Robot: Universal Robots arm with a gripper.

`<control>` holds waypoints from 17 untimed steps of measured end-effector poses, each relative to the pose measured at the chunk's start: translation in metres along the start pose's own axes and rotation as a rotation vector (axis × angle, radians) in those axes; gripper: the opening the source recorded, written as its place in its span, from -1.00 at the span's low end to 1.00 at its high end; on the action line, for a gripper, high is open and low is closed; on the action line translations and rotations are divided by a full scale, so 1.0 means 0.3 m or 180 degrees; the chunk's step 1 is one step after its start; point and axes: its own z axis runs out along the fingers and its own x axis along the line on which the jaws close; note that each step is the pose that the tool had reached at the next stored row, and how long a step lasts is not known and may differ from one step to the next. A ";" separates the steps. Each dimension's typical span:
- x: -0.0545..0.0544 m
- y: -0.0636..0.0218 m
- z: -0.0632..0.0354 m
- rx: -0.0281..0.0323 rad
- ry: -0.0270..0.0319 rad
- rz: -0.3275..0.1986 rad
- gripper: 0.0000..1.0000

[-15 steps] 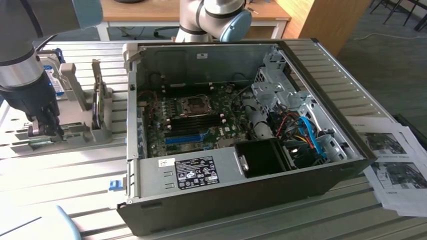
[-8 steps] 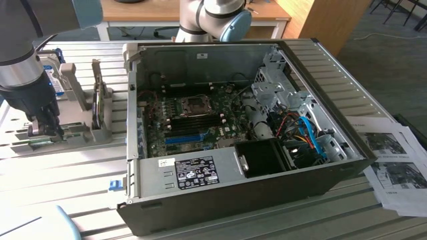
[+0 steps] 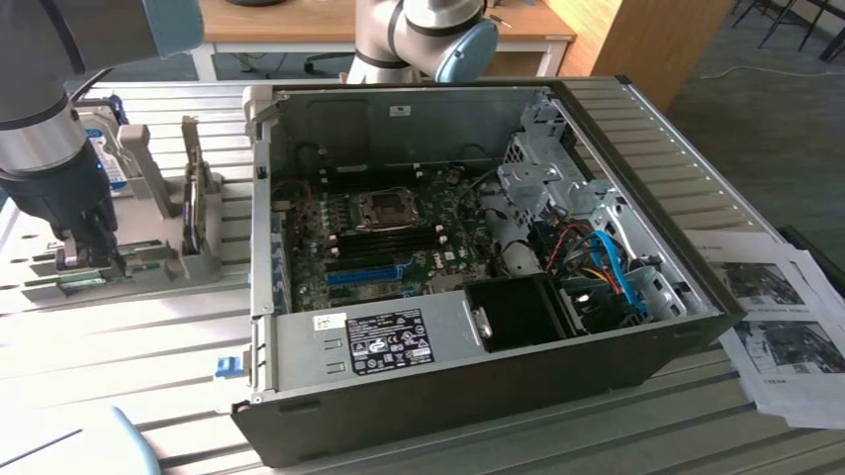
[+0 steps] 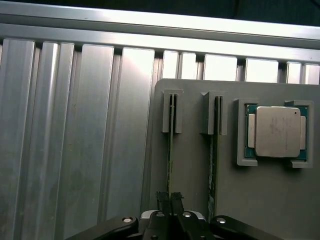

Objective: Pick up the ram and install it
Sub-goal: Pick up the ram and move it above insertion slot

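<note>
The claw (image 4: 170,199) is clenched on the ram (image 4: 170,150), a thin green stick standing on edge in a grey holder (image 4: 190,165). Its two dark fingers (image 4: 161,198) are pinched against either face of the stick. The far end of the stick sits in a small upright bracket of the holder.

A second stick (image 4: 214,155) stands parallel just beside it in its own bracket, untouched. Past that, a square silvery processor chip (image 4: 276,131) lies flat in a corner frame on the same holder.

In the exterior view the arm (image 3: 40,129) reaches straight down, with the claw (image 3: 86,252) low over the holder (image 3: 156,259). The holder lies near the edge of the ribbed metal worktop (image 3: 119,336) on the exterior view's left.

An open computer case (image 3: 462,396) takes up the middle of the worktop, well apart from the claw, its green board (image 3: 383,237) facing up. Printed papers (image 3: 779,327) lie at the worktop edge on the exterior view's right.
</note>
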 end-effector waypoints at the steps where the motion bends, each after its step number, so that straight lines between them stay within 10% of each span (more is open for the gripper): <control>1: 0.000 0.000 0.000 0.0000 0.0000 0.0000 -0.78; 17: 0.000 0.001 -0.017 0.0000 0.0000 0.0003 -0.78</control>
